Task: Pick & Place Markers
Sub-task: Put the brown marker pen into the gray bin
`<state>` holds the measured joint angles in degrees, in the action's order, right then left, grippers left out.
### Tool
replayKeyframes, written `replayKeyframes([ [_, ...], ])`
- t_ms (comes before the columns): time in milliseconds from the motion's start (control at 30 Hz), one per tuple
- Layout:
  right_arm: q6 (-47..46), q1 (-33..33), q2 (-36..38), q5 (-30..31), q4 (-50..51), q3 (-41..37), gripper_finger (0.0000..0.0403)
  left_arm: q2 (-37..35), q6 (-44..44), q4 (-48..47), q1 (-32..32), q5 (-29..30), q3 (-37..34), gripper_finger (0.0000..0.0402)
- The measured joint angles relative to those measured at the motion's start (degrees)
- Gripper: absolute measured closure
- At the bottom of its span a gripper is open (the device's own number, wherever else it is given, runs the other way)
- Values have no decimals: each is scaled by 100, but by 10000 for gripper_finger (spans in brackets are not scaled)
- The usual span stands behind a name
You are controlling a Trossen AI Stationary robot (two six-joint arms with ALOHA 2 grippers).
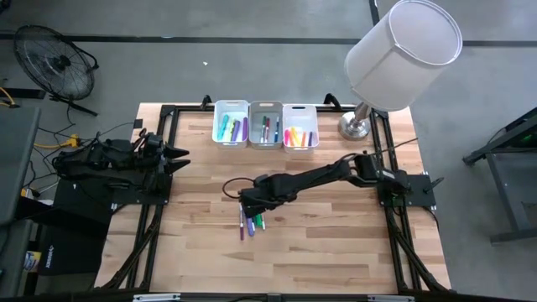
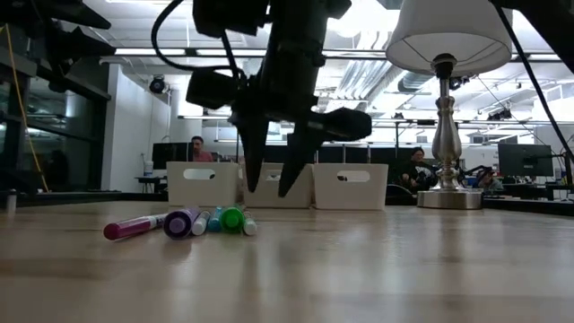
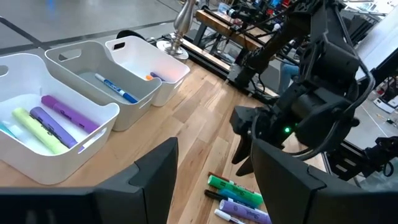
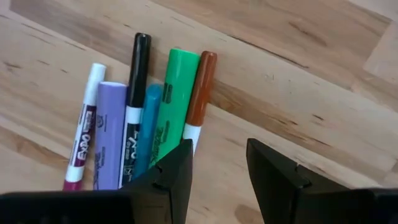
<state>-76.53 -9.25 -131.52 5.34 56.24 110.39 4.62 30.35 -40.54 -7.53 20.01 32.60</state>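
Observation:
Several markers [image 4: 149, 118] lie side by side on the wooden table near its middle: magenta, purple, black, teal, green and brown. They also show in the high view [image 1: 249, 223] and the low view [image 2: 193, 222]. My right gripper [image 2: 269, 190] hangs open just above them, pointing down, a little to the side of the brown marker [image 4: 200, 93], with nothing between its fingers [image 4: 221, 163]. My left gripper [image 1: 181, 155] waits open at the table's left edge [image 3: 214, 180].
Three white bins [image 1: 266, 124] stand in a row at the far edge, each with markers inside. A lamp [image 1: 394, 59] with a white shade stands at the far right. Bare wood lies around the markers toward the near edge.

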Motion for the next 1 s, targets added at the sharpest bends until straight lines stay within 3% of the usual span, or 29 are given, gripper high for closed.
replayKeyframes([
  [767,50,26,-407,-299,-553,22,263,1,-1,-3,0,0,0,200],
  [1000,-118,16,-467,-467,-296,36,263,2,-2,-3,-1,0,0,200],
])
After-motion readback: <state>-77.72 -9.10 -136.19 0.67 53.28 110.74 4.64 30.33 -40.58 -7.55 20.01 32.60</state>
